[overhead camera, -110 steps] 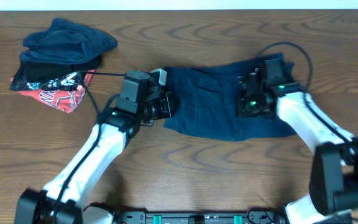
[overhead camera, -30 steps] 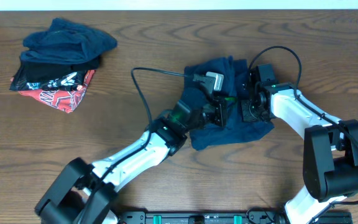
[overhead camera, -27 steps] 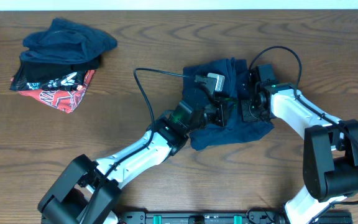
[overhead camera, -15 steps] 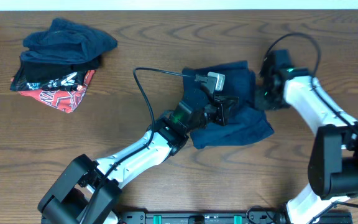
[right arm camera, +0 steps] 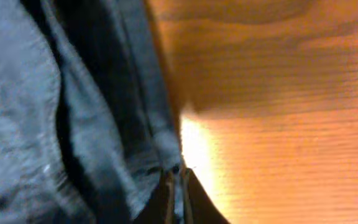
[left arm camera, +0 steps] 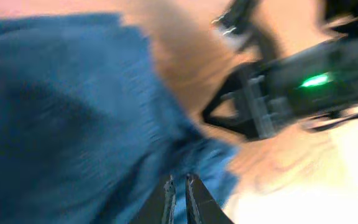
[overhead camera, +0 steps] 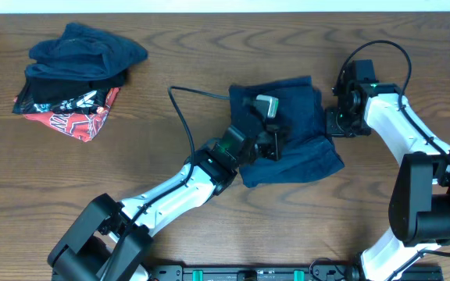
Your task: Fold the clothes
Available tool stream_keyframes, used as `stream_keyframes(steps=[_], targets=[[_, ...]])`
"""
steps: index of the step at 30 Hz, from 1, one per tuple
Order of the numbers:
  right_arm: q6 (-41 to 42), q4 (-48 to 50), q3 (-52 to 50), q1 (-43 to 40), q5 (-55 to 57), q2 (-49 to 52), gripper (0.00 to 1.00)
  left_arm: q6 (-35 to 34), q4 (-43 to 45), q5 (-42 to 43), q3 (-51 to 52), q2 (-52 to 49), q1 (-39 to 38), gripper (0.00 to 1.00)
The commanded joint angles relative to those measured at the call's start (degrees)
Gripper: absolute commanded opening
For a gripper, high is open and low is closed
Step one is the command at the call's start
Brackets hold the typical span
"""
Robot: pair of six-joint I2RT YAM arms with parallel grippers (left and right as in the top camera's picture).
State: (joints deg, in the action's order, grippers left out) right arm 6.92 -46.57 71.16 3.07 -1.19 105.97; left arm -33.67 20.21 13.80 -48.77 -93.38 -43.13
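navy clothes plain; print on red cloth unreadable.

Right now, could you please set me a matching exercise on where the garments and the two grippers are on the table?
Things:
1. navy garment
2. pile of clothes
3. left gripper
4. right gripper

Places:
A. at the navy garment's right edge
B. far left corner of the table
C. over the middle of the navy garment
D. middle of the table, folded over on itself

Pairs: 1-D, 2-B, 3-C, 4-A
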Motion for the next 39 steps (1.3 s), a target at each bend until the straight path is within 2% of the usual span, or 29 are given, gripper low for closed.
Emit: stream_keyframes(steps=[1, 6, 10, 20, 23, 27, 28, 30, 34, 39], targets=[[-0.6, -2.7, 4.7, 0.0, -6.0, -3.8, 0.08, 4.3, -3.8, -5.3, -0.3, -0.6, 0.2, 0.1], [-5.9, -7.5, 10.6, 0.2, -17.9, -7.0, 0.06, 4.3, -12.8, -5.3, -0.3, -0.9, 0.2, 0.1], [-7.5, -9.9, 10.9, 1.5, -22.6, -6.9, 0.06, 4.5, -17.3, -5.6, -0.2, -0.9, 0.2, 0.1], [-7.4, -12.9, 3.0, 7.9, -21.8, -0.9, 0.04, 5.0, -19.0, -5.7, -0.2, -0.6, 2.8, 0.1], [-6.0, -11.1, -1.2, 8.9, -18.0, 0.5, 0.04, 5.1, -16.8, -5.7, -0.2, 0.0, 6.5, 0.1], [0.5, -5.9, -6.6, 8.8, -8.2, 1.1, 0.03, 8.7, -8.6, -5.7, -0.2, 0.1, 12.4, 0.11], [2.5, -4.8, -7.5, 8.7, -5.5, 1.1, 0.02, 9.8, -6.1, -5.8, -0.2, 0.0, 13.6, 0.15], [5.9, -2.8, -9.0, 8.5, -1.9, 1.1, 0.02, 11.0, -0.1, -7.2, -0.2, -0.6, 15.6, 0.32], [9.4, -1.2, -9.7, 8.5, 0.0, 1.1, 0.03, 11.0, 8.5, -12.0, -0.2, -2.8, 17.7, 0.33], [11.3, -2.1, -9.7, 8.9, 0.5, 1.1, 0.01, 11.0, 11.3, -11.9, -0.4, -7.3, 18.2, 0.33]])
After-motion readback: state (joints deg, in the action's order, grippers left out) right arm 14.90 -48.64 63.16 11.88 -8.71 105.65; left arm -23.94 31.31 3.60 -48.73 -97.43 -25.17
